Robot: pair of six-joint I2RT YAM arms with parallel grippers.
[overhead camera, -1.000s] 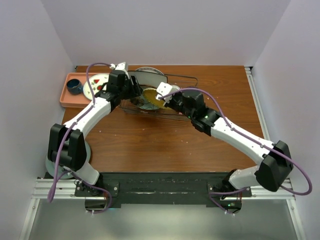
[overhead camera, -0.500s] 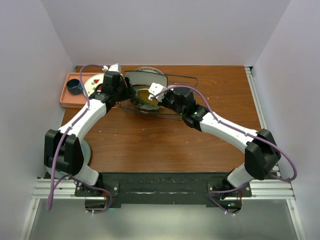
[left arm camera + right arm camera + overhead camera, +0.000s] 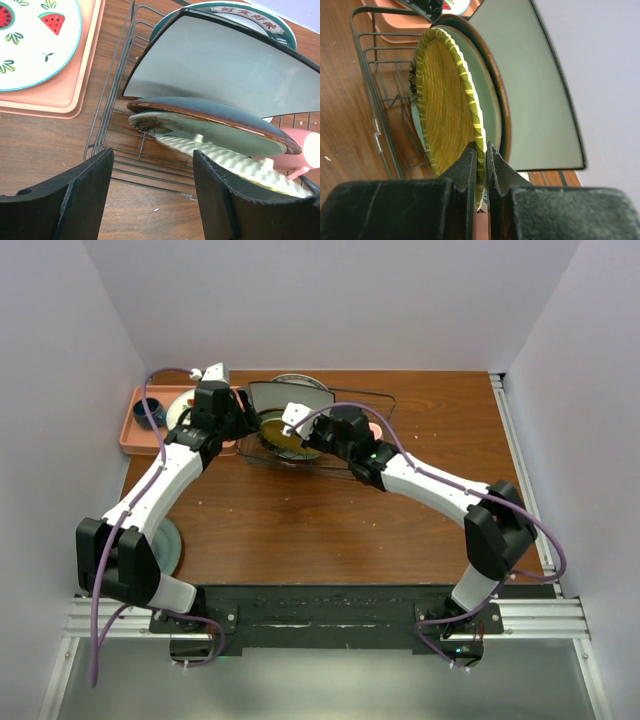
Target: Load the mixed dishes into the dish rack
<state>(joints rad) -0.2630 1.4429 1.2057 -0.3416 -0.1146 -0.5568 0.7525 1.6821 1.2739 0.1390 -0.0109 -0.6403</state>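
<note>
While the right end effector (image 3: 481,150) pinches the yellow ribbed dish's (image 3: 447,100) rim, that dish stands on edge straight ahead, inside the dish rack (image 3: 384,76), close against the pale green round plate (image 3: 486,82); the left end effector (image 3: 152,160) gapes open beside the rack's left end.

Dark wire dish rack (image 3: 131,165) on bench (image 3: 45,150) holds plates on edge, packed close. Rearmost is round white plate with dark-blue lettered rim (image 3: 250,14), then white square plate (image 3: 220,65), pale green round plate (image 3: 220,131), woven yellow-green dish (image 3: 447,105). Pink mug (image 3: 306,150) sits in rack beside them.
</note>
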